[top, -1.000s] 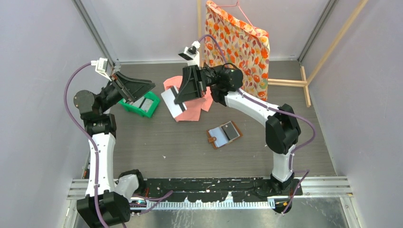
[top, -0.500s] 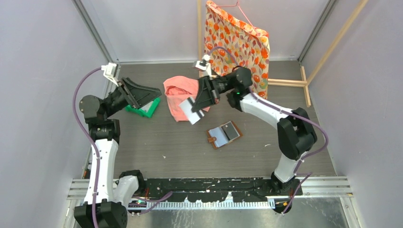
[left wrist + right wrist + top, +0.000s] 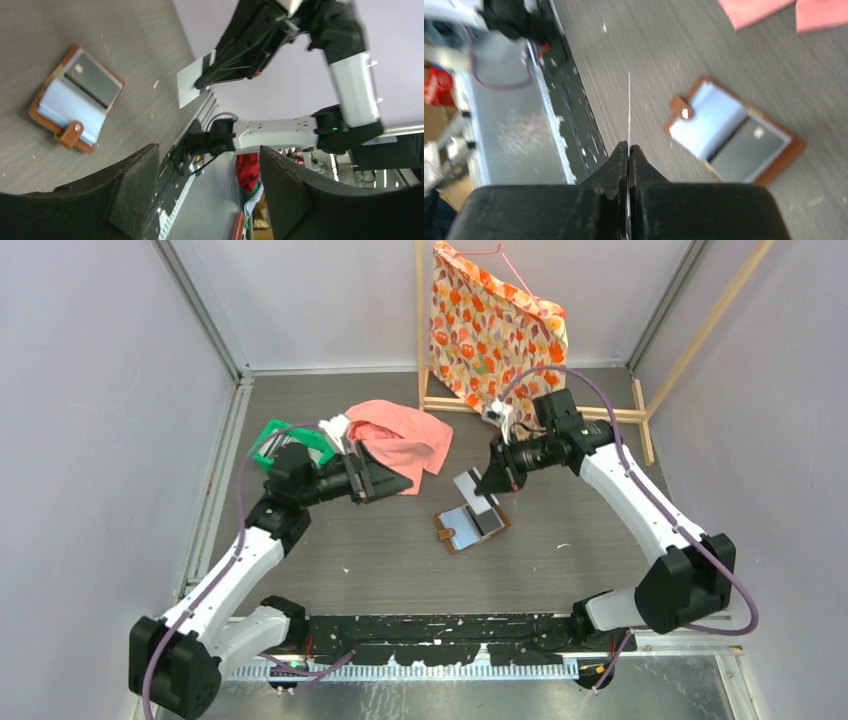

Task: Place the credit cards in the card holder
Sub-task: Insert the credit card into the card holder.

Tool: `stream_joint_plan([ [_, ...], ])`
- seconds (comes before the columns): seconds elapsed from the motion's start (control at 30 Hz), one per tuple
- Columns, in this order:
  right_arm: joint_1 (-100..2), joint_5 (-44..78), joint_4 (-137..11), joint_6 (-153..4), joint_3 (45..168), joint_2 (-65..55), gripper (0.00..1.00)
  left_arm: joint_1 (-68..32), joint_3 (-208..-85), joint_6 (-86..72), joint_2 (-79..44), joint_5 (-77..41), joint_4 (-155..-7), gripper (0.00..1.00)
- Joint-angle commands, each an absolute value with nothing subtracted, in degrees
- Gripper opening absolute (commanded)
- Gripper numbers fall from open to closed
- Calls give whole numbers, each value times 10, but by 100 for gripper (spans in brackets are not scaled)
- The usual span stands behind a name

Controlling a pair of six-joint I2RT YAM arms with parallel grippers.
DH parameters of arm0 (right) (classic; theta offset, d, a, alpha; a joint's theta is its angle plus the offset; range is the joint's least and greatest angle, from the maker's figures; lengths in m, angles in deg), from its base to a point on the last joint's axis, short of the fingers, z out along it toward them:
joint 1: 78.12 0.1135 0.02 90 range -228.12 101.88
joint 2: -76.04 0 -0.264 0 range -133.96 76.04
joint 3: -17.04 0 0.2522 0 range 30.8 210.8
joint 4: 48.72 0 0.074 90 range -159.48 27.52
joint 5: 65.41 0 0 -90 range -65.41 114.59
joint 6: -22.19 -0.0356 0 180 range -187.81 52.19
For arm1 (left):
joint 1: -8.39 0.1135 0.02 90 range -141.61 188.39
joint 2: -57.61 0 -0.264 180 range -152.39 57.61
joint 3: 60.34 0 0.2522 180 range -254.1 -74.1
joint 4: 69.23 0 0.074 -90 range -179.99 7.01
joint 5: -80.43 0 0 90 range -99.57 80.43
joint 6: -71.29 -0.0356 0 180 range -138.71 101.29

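Note:
The card holder (image 3: 470, 527) is a brown wallet lying open on the table, pale pockets up. A dark card (image 3: 95, 80) sits in one half. My right gripper (image 3: 497, 480) is shut on a white credit card (image 3: 470, 488), which hangs high above the wallet's far edge. In the right wrist view that card (image 3: 629, 107) shows edge-on beyond the gripper (image 3: 629, 146), with the wallet (image 3: 734, 135) to its right. My left gripper (image 3: 385, 480) stands open and empty, left of the wallet. Beyond its black fingers (image 3: 135, 185) the left wrist view shows the wallet (image 3: 75, 97) and the held card (image 3: 192, 82).
A green plastic tray (image 3: 285, 440) sits at the back left behind my left arm. A pink cloth (image 3: 400, 435) lies beside it. A flowered bag (image 3: 495, 320) hangs on a wooden frame (image 3: 600, 412) at the back. Grey walls enclose the table.
My right gripper carried the white card from over the pink cloth rightward and nearer, to high above the wallet. My left arm swung from the green tray towards the table's middle.

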State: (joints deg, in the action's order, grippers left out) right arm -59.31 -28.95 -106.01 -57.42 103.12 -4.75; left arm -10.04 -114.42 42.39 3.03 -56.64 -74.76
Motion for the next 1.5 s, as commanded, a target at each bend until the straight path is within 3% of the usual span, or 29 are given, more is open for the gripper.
stream_joint_plan([
  [0.0, -598, -222, -1239, -355, 977, -19, 2, -200, -1117, 398, -6, -438, -747, 70],
  [0.3, -613, -216, -1206, -383, 933, -93, 1, -338, -1111, 406, -150, -335, -675, 26],
  [0.37, -614, -214, -1212, -385, 944, -120, 1, -351, -1125, 403, -191, -331, -668, 22],
  [0.7, -631, -190, -1197, -419, 980, -184, 1, -369, -1172, 383, -337, -313, -628, 17],
  [1.47, -658, -243, -1173, -465, 1035, -309, 1, -370, -1233, 288, -416, -222, -750, 15],
])
